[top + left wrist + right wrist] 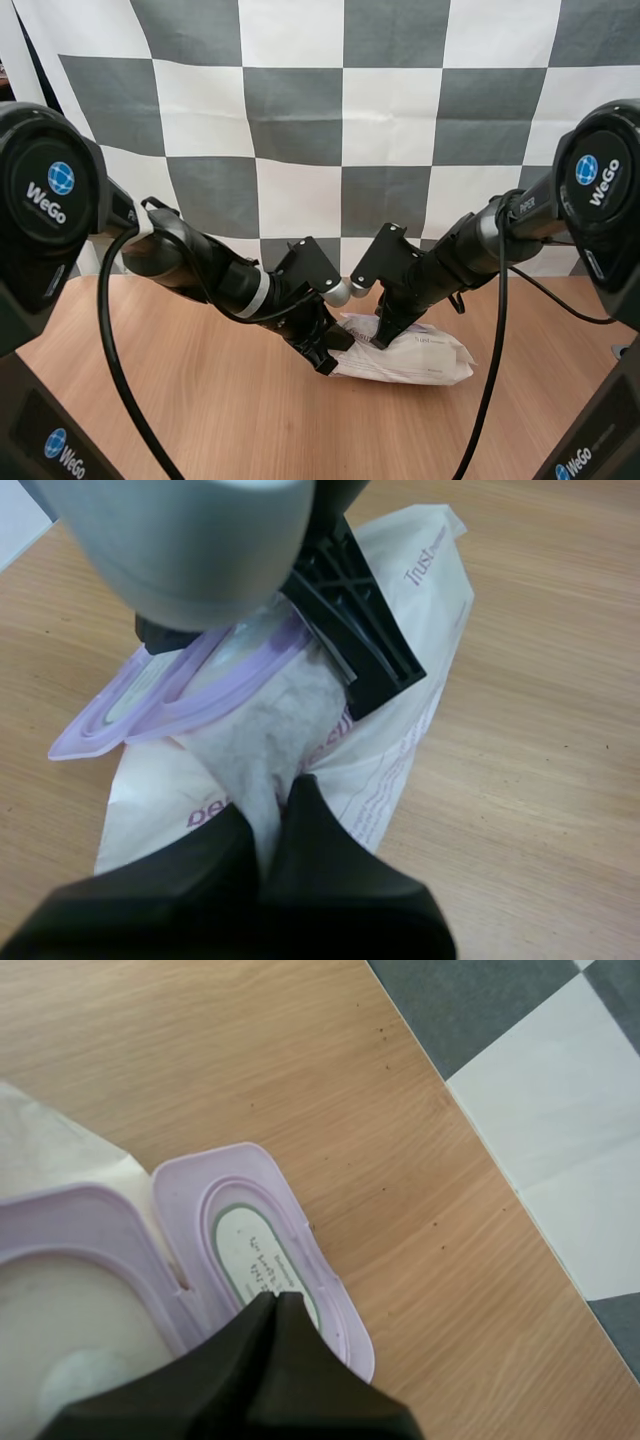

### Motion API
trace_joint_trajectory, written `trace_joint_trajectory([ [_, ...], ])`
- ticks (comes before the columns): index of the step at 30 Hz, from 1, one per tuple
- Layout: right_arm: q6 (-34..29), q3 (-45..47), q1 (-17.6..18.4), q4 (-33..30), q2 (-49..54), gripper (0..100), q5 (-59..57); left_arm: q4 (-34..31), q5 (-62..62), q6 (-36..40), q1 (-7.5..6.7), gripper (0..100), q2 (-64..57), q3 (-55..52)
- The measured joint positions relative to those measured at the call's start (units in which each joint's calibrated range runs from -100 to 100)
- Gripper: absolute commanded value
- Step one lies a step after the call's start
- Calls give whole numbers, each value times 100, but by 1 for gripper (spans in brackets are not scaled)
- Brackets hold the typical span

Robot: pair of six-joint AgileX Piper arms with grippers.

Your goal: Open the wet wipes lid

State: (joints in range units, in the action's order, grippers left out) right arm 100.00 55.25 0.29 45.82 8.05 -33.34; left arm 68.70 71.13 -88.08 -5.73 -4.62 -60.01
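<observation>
The white wet wipes pack point(420, 355) lies on the table between my two arms. My left gripper point(325, 358) holds the pack's near end, and in the left wrist view its tips point(270, 825) pinch a fold of the white wrapper point(330, 770). The lilac lid point(260, 1250) is flipped back and lies flat beside the lilac opening frame point(70, 1260), inner face up. My right gripper point(272, 1302) is shut as one dark wedge, its tip over the open lid. From the left wrist, the right gripper's black finger point(360, 630) stands over the pack beside the lid point(130, 710).
The wooden table point(200, 400) stretches bare to the left, right and front of the pack. Both arms slope down to the pack from either side and nearly meet above it.
</observation>
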Motion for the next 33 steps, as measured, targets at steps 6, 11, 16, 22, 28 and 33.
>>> trace_joint_trajectory([
  [6,0,0,0,-66,468,0,-26,2,40,-9,0,0,0,0],
  [11,-337,12,0,-235,1427,0,4,25,2,-9,0,0,0,0],
  [16,-1110,0,0,-1036,2386,0,60,-24,160,-69,0,4,0,0],
  [22,-1979,0,0,-2029,3503,0,-406,-27,490,-288,0,65,-29,0],
  [28,-2594,0,0,-2653,4656,0,-1308,-92,511,-300,0,100,-480,0],
  [33,-2970,0,0,-2603,5588,0,-1976,-148,745,-325,0,100,-1322,0],
])
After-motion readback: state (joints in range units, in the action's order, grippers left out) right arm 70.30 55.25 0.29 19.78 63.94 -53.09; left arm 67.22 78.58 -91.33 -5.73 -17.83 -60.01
